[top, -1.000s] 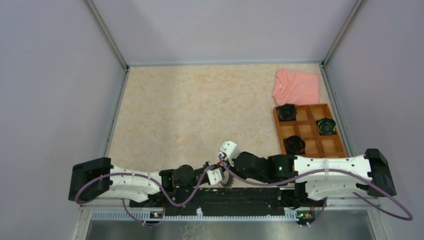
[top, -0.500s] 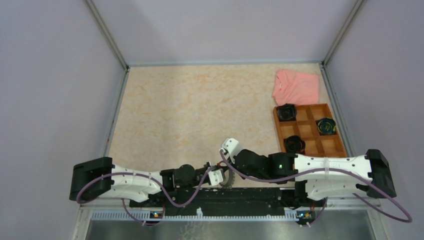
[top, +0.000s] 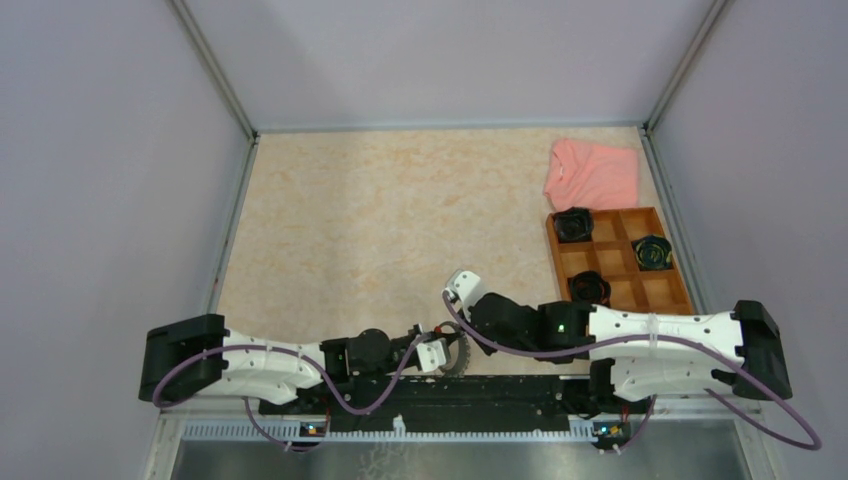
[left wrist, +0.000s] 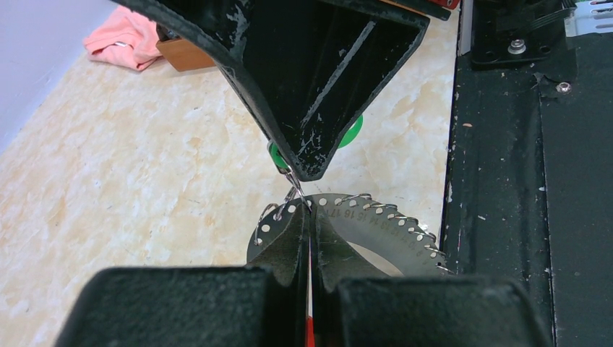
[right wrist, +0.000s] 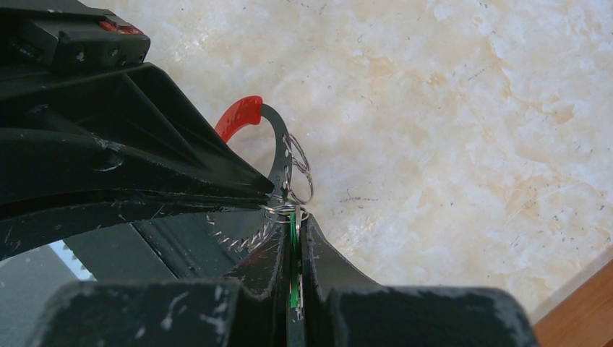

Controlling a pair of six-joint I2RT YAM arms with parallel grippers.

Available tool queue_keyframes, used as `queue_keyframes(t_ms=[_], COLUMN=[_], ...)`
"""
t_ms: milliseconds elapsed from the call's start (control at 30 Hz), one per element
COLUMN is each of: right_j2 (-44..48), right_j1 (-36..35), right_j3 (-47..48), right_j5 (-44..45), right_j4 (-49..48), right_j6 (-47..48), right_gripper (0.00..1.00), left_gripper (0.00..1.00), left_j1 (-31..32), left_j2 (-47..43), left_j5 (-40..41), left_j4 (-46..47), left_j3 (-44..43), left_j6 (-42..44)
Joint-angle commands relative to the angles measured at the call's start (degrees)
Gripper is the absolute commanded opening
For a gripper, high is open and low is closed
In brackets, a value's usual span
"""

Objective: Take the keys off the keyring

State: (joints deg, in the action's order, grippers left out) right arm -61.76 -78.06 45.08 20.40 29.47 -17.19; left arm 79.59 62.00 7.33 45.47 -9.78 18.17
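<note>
Pinching the thin perforated keyring (left wrist: pixel 376 224), left claw (left wrist: pixel 309 217) faces right claw (right wrist: pixel 295 217) nipping green key (left wrist: pixel 353 134).

Right gripper (right wrist: pixel 293 225), fingers closed upon the thin green key (right wrist: pixel 294 278). Just past its tips, small wire rings (right wrist: pixel 302 172) hang on the grey keyring (right wrist: pixel 277 148), whose red sleeve (right wrist: pixel 238 117) curves out beyond the left gripper (right wrist: pixel 262 192). That gripper's tip meets the hoop. Marbled table (right wrist: pixel 448 108) beneath.
</note>
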Motion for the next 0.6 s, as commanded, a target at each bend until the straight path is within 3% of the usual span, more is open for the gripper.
queue_keyframes(t_ms=[0, 567], right_j2=[0.1, -3.6], right_j1=[1.4, 1.8], right_j3=[2.2, 3.8], right_j5=[1.6, -1.6], right_j4=[-0.8, -2.1], right_j6=[-1.4, 0.8], right_gripper=[0.00, 0.00], left_gripper=[0.00, 0.00], left_j1=[0.5, 0.7], left_j2=[-1.1, -1.2], left_j5=[-2.0, -1.4], left_j4=[3.9, 3.3], left_j3=[-0.4, -1.1], left_j6=[0.5, 1.2])
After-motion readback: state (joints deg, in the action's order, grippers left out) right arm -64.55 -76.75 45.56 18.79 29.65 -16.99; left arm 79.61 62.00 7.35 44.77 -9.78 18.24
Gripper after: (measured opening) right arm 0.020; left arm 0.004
